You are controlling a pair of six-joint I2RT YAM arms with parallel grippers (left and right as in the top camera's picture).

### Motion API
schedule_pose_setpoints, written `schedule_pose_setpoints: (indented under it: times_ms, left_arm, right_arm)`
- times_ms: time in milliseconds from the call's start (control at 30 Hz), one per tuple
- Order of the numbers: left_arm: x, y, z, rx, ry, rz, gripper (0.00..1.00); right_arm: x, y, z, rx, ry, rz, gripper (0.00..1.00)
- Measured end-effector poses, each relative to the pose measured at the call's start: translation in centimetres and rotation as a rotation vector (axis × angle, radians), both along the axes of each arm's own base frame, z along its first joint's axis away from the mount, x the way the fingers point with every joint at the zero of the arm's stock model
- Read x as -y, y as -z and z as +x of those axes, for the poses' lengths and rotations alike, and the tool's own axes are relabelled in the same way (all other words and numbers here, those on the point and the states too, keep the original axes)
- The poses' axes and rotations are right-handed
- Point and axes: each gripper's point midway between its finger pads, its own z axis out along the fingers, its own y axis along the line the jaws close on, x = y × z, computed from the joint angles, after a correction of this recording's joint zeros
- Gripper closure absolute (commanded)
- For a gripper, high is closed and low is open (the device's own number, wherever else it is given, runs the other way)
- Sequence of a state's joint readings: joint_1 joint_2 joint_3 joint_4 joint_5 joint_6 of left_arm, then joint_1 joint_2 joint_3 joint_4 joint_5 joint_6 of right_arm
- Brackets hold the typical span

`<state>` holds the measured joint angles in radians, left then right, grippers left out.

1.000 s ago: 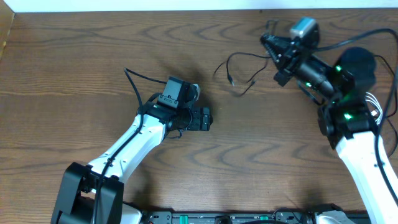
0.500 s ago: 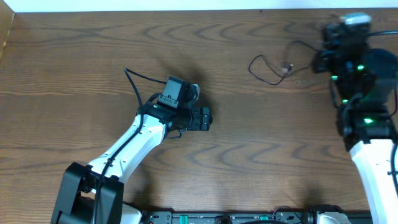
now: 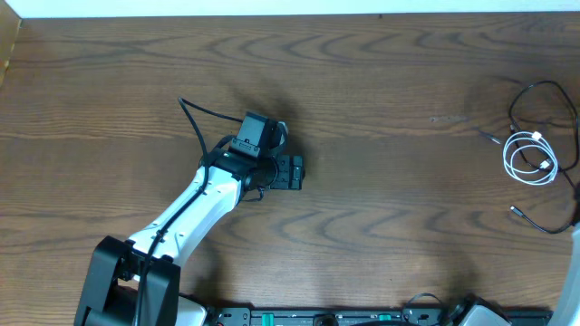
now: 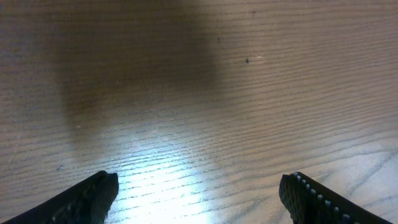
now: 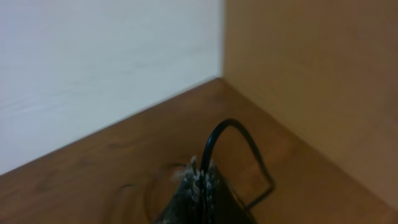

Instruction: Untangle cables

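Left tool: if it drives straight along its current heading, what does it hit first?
Most likely the table. The left tool stands open and angled down at the wood, and the wrist view shows nothing ahead of its fingers. The cables lie far off to the right. Depth is unclear.

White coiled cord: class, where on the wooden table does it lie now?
In the overhead view, the coiled white cord lies by the wooden table's right edge, partly ringed by the thin black cord.

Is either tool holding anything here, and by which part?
The right tool is shut on the black cable, pinching a bend of the cord where it arches out from the tips. The left tool is open, holding nothing.
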<state>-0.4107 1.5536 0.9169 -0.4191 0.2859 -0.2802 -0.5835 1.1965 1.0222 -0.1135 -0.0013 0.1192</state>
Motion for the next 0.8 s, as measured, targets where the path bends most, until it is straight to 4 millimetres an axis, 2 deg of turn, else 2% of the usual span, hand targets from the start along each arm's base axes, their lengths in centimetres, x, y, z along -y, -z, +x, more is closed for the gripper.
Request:
schedule_pose_setpoints:
  times_ms: [100, 233, 333, 400, 433, 500, 533, 633, 800]
  left_arm:
    - [0.0, 0.0, 0.0, 0.000, 0.000, 0.000, 0.13]
    - [0.0, 0.0, -0.1, -0.003, 0.000, 0.002, 0.13]
    - [-0.2, 0.2, -0.4, -0.017, 0.000, 0.008, 0.13]
    - [-0.2, 0.3, -0.5, -0.023, 0.000, 0.011, 0.12]
    - [-0.2, 0.3, -0.5, -0.024, 0.000, 0.011, 0.13]
    - [-0.2, 0.3, -0.5, -0.024, 0.000, 0.011, 0.13]
    - [-0.2, 0.3, -0.5, -0.024, 0.000, 0.011, 0.13]
    - [-0.2, 0.3, -0.5, -0.024, 0.000, 0.011, 0.12]
    - [-0.3, 0.3, -0.5, -0.023, -0.001, 0.013, 0.12]
  right_arm:
    - [1.5, 1.5, -0.9, -0.026, 0.053, 0.050, 0.99]
    - [2.3, 4.6, -0.3, -0.090, 0.064, 0.109, 0.98]
    - [2.8, 7.3, 0.4, -0.140, 0.071, 0.156, 0.90]
    - [3.1, 8.6, 0.6, -0.165, 0.082, 0.176, 0.80]
    - [3.3, 9.2, 0.6, -0.176, 0.088, 0.183, 0.66]
    - [3.5, 10.1, 0.8, -0.196, 0.092, 0.193, 0.47]
    - [3.5, 10.3, 0.8, -0.198, 0.093, 0.200, 0.45]
    - [3.2, 10.8, 1.2, -0.204, 0.065, 0.213, 0.44]
    - [1.5, 11.9, 2.5, -0.202, -0.042, 0.272, 0.52]
